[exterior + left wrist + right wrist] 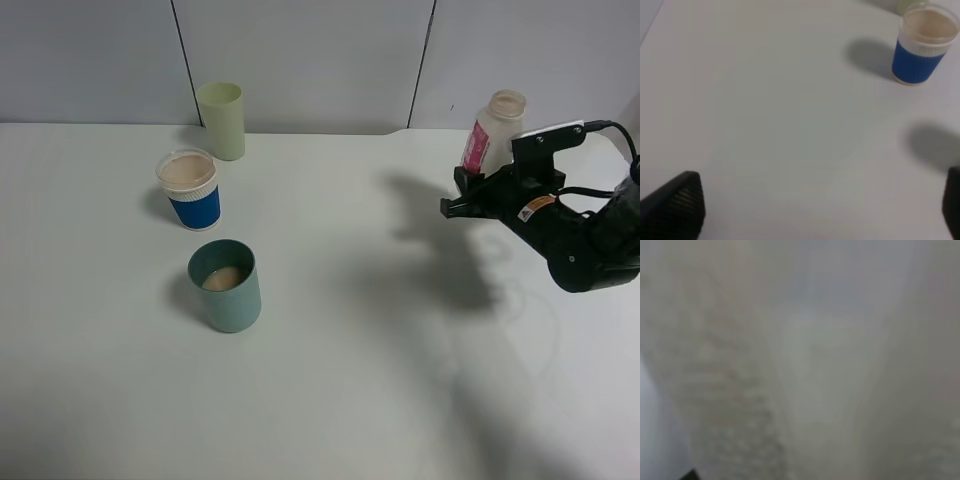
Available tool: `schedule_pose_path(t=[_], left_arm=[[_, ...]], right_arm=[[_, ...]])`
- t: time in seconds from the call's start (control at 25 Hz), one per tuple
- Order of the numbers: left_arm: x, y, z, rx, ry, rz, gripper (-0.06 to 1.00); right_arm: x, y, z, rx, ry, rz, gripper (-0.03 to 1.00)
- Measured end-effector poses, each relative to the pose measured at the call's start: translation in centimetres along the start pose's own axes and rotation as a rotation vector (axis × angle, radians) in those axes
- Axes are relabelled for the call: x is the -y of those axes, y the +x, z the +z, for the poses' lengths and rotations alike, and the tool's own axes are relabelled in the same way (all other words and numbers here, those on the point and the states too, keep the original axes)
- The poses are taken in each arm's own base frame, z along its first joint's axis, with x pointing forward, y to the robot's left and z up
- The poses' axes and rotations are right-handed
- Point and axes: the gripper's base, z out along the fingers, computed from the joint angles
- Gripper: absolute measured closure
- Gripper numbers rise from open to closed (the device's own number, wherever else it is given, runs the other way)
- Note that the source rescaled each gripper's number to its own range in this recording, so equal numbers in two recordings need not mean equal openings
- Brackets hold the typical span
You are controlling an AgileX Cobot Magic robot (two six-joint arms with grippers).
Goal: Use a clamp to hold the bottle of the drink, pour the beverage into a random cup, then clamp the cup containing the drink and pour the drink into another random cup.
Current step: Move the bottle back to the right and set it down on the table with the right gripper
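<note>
Standing by the paper cup (190, 195), the teal cup (228, 300) looks light, stiff, slippery; grip mid-wall. Empty left end effector (815, 210) spread; right end effector (452, 207) pressed together by the bottle (490, 130).

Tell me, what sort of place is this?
Probably a robotics test lab: a bare white table, grey partition panels behind it, and a black robot arm beside a small bottle.

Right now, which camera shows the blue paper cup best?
Exterior high: the blue paper cup stands whole and sharp, beige drink inside. Left wrist shows it closer but softer. Right wrist: only blur.
</note>
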Motion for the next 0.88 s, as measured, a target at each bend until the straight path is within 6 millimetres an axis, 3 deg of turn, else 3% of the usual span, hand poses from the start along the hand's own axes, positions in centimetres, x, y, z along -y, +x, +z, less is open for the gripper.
schedule_pose_path(t=[0.36, 0.52, 0.88], left_arm=[[0.0, 0.0, 0.0, 0.000, 0.000, 0.000, 0.10], [0.0, 0.0, 0.0, 0.000, 0.000, 0.000, 0.10], [0.0, 0.0, 0.0, 0.000, 0.000, 0.000, 0.10]], right_arm=[[0.3, 1.3, 0.1, -0.041, 0.041, -0.075, 0.97], [0.2, 3.1, 0.1, -0.097, 0.042, -0.068, 0.97], [0.6, 3.9, 0.4, -0.122, 0.085, -0.052, 0.97]])
